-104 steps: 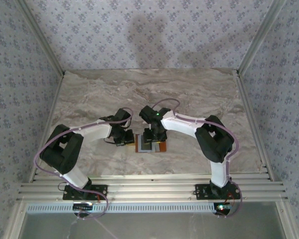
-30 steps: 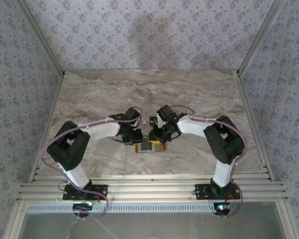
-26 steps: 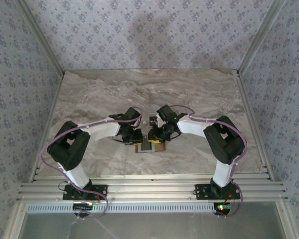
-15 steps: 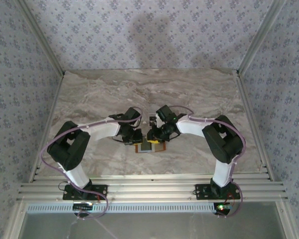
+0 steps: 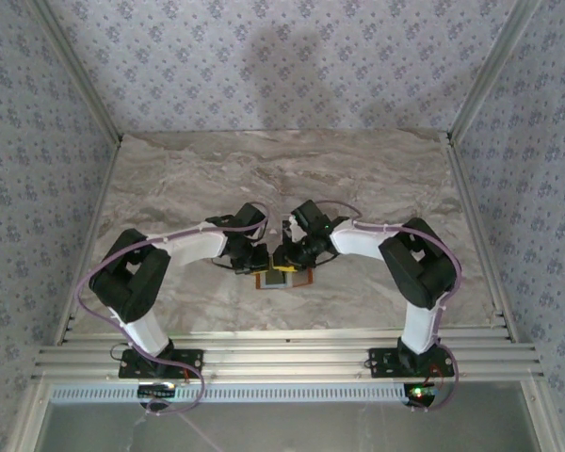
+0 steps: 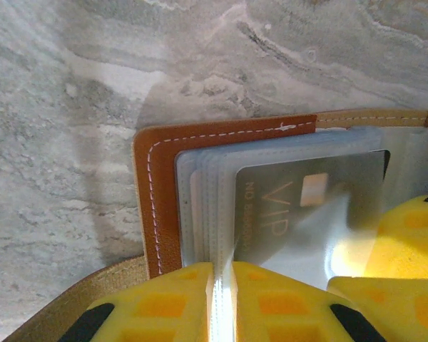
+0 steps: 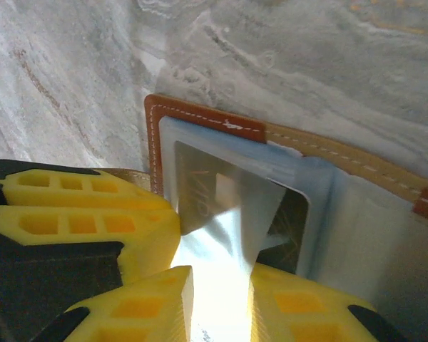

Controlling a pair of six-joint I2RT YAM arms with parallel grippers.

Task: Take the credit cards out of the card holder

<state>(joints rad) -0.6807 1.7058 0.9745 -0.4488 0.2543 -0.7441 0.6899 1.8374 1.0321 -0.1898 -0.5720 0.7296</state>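
Observation:
The tan-brown card holder (image 5: 284,279) lies open on the marble, between both arms. In the left wrist view its leather edge (image 6: 154,192) frames a stack of clear sleeves, and my left gripper (image 6: 222,281) is shut on the edge of that stack. A dark credit card (image 6: 299,206) marked VIP sits inside the top sleeve. My right gripper (image 7: 221,285) stands part open over the glossy top sleeve film, which lies over the dark card (image 7: 203,189). From above, the left gripper (image 5: 264,263) and right gripper (image 5: 285,255) nearly touch over the holder.
The marble tabletop (image 5: 264,179) stretches bare behind and beside the holder. Patterned walls enclose it at the back and sides. An aluminium rail (image 5: 282,358) carries both arm bases at the near edge. The left gripper's yellow fingers (image 7: 78,214) sit close beside the right gripper.
Over the last second the right gripper has shifted slightly left, closer to the left gripper, over the holder. The left arm and the holder have stayed put.

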